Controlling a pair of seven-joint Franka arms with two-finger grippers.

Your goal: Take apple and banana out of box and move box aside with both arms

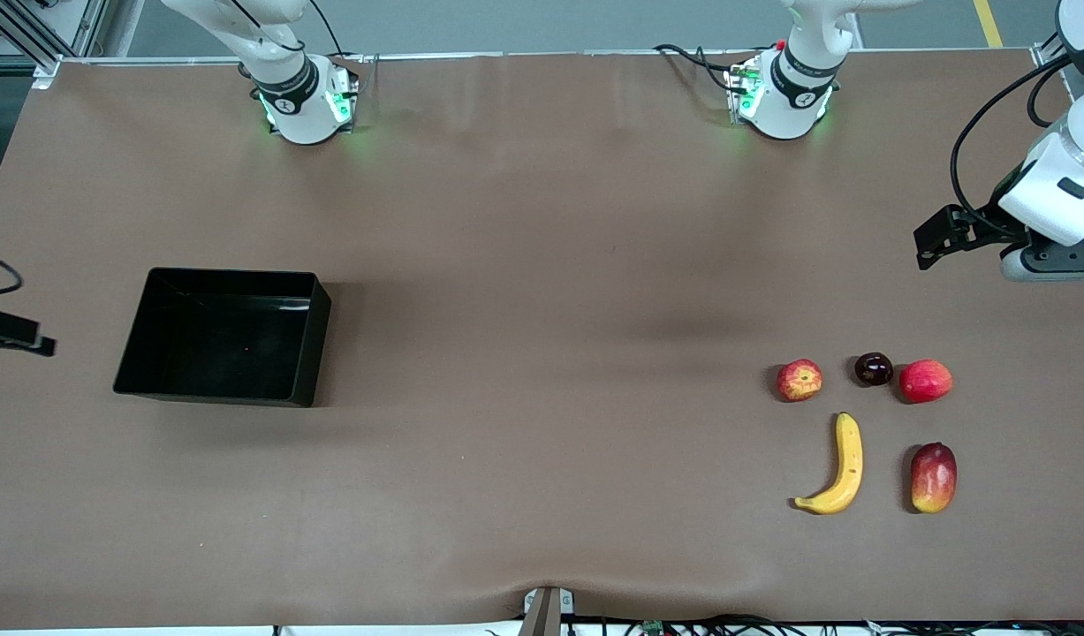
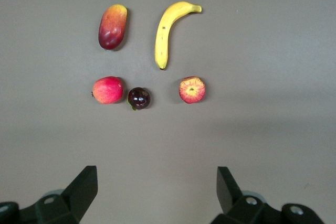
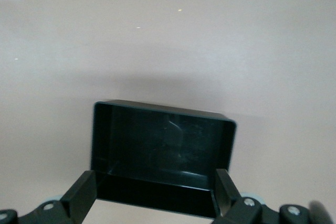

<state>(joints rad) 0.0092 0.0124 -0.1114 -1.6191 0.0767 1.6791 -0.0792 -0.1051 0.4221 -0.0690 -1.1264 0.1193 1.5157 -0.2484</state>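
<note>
The fruits lie together at the left arm's end of the table. The yellow banana (image 1: 842, 468) (image 2: 169, 30) is nearer the front camera than the streaked red apple (image 1: 799, 380) (image 2: 192, 89). My left gripper (image 2: 156, 170) hangs open and empty, up over bare table, apart from the fruits; its arm (image 1: 1049, 203) reaches in at the table's end. The black box (image 1: 223, 336) (image 3: 163, 150) sits empty at the right arm's end. My right gripper (image 3: 155, 173) is open and empty, high above the table, not touching the box.
Beside the apple lie a dark plum (image 1: 874, 368) and a round red fruit (image 1: 926, 381). A red-yellow mango (image 1: 934, 477) lies beside the banana. A black part of the right hand (image 1: 16, 334) shows at the table's edge. Brown tabletop (image 1: 542, 353) runs between box and fruits.
</note>
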